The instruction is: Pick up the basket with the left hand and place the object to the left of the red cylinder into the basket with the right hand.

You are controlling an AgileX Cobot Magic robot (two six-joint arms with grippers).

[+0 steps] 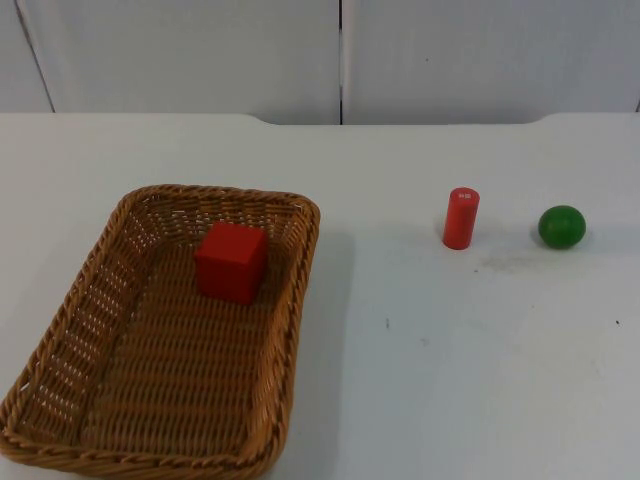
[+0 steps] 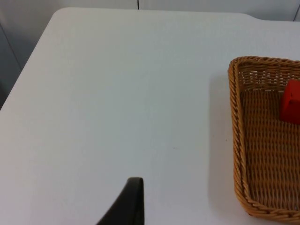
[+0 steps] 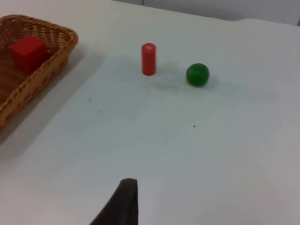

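Resting lower left, basket (image 1: 160,340) holds the cube (image 1: 231,261); my grippers' state I cannot tell; lifting could tip it.

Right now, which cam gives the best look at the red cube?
Top view: the red cube shows whole, sitting on the floor of the wicker basket toward its far end. Right wrist view also shows the cube whole in the basket, at a slant. Left wrist view catches just part of it, cut off at the frame edge.
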